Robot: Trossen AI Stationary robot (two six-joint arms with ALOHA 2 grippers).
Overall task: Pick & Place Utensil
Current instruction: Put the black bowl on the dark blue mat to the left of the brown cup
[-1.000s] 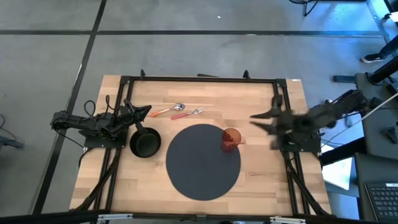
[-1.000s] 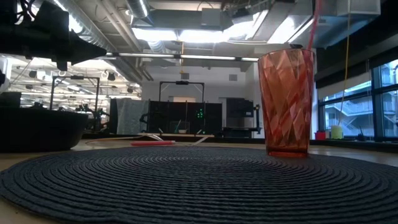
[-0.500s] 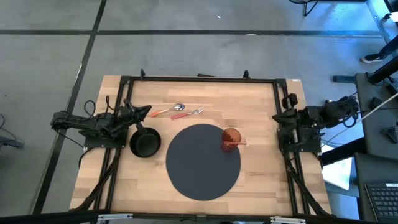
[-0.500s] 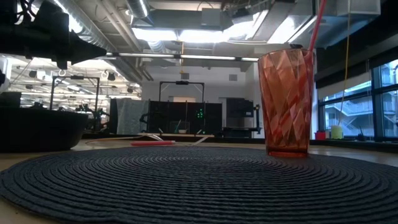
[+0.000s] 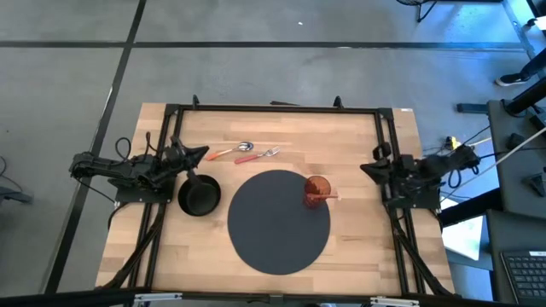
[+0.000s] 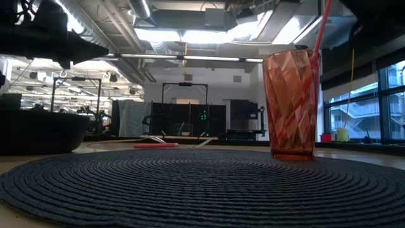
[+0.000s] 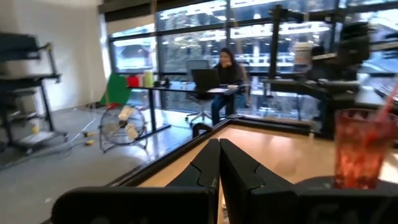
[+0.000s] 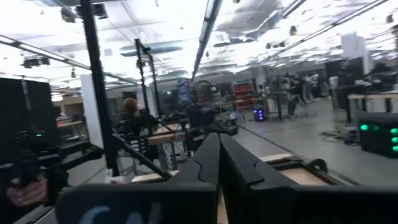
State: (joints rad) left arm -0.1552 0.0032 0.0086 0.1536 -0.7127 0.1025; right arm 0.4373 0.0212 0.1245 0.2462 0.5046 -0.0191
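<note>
A red faceted cup point(image 5: 317, 191) stands upright on the round dark placemat point(image 5: 273, 239); it also shows in the low view point(image 6: 291, 104). A red-handled utensil stands in the cup, its handle point(image 6: 323, 25) leaning on the rim toward the table's right. A spoon with an orange handle point(image 5: 230, 153) and a fork with a red handle point(image 5: 256, 156) lie on the wood beyond the mat. My left gripper point(image 5: 201, 152) point(image 7: 219, 163) is shut and empty at the table's left, beside the spoon. My right gripper point(image 5: 367, 168) point(image 8: 218, 157) is shut and empty at the table's right edge.
A black pan point(image 5: 198, 196) sits on the wood between my left gripper and the placemat. A black frame point(image 5: 273, 108) runs along the table's far edge and sides. A person sits at a desk in the room beyond, seen in the left wrist view point(image 7: 225, 65).
My right gripper has drawn back from near the cup toward the table's right edge and is still moving. The red utensil handle in the cup has tipped from nearly upright to leaning toward the table's right against the rim.
</note>
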